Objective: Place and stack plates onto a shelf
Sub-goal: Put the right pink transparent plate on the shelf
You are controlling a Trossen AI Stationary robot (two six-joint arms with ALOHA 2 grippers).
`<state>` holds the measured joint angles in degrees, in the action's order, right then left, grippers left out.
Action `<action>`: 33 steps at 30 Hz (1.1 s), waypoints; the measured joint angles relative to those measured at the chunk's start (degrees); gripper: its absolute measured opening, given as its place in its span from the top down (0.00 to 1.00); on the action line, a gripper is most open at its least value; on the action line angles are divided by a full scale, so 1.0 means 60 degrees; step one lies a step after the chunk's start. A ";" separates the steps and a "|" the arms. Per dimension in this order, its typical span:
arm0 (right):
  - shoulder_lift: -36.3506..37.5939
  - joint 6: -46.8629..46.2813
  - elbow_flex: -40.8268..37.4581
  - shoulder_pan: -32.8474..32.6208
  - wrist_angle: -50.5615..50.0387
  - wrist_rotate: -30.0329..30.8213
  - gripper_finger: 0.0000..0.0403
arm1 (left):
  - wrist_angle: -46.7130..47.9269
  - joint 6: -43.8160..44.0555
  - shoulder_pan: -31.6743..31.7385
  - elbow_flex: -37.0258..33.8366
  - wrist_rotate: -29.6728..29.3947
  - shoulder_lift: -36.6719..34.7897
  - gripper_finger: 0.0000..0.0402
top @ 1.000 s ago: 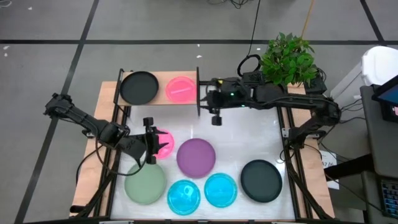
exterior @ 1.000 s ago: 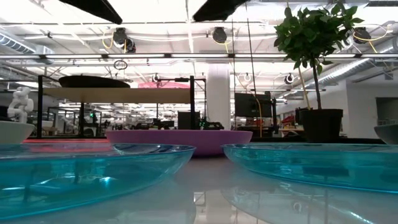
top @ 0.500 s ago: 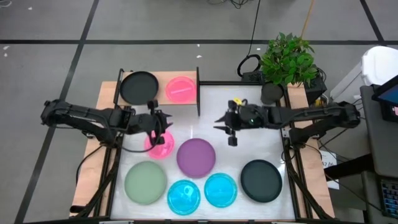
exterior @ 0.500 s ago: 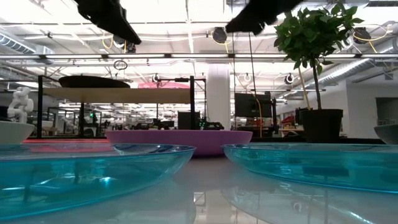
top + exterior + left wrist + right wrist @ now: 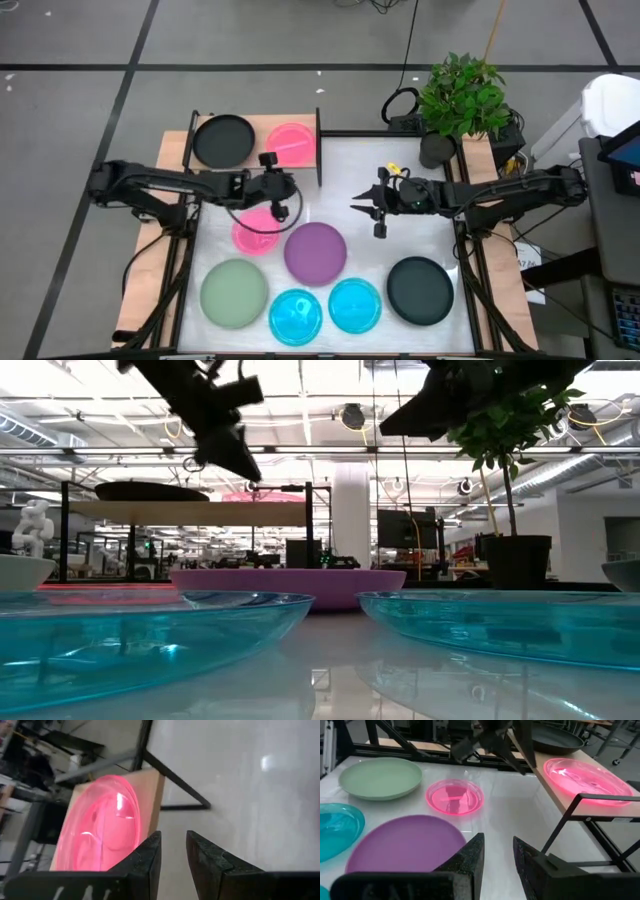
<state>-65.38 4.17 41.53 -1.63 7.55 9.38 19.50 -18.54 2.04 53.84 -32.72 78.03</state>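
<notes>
The light-wood shelf stands at the table's far left and carries a black plate and a pink plate. Six plates rest on the white table: a small pink one, a purple one, a sage-green one, two cyan ones and a black one. My left gripper hovers high over bare table by the shelf's right end, open by a narrow gap and empty. My right gripper hangs over the table's middle, also slightly open and empty.
Black shelf posts rise at the shelf's right end, close to my left gripper. A potted plant stands at the far right corner. Bare table lies under and to the right of my right arm.
My left gripper has come down a little from beside the table's pink plate and swung right and toward the far edge, ending near the shelf's right end. My right gripper has drawn back from the shelf toward the table's middle and right. All the plates have stayed where they were.
</notes>
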 joint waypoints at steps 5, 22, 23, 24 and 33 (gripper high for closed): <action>0.0069 0.0177 0.0002 0.0000 0.0031 0.0003 0.78 | -0.0674 -0.0157 0.0257 0.0001 -0.0463 0.0477 0.76; 0.0058 0.0231 0.0002 0.0000 -0.0007 -0.0021 0.78 | -0.0758 -0.0041 0.0917 0.0004 -0.0566 0.0504 0.76; 0.0058 0.0249 0.0002 0.0000 -0.0010 -0.0024 0.78 | -0.0737 -0.0041 0.0944 0.0004 -0.0566 0.0504 0.76; 0.0058 0.0279 0.0002 0.0000 -0.0006 -0.0024 0.78 | -0.0712 -0.0041 0.0977 0.0004 -0.0566 0.0504 0.76; 0.0058 0.0276 0.0002 0.0000 -0.0010 -0.0024 0.78 | -0.0360 0.0165 0.1242 0.0004 -0.0588 0.0504 0.76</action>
<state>-65.04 5.82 41.54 -1.63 7.49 9.23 17.34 -17.55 9.49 53.87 -36.25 81.06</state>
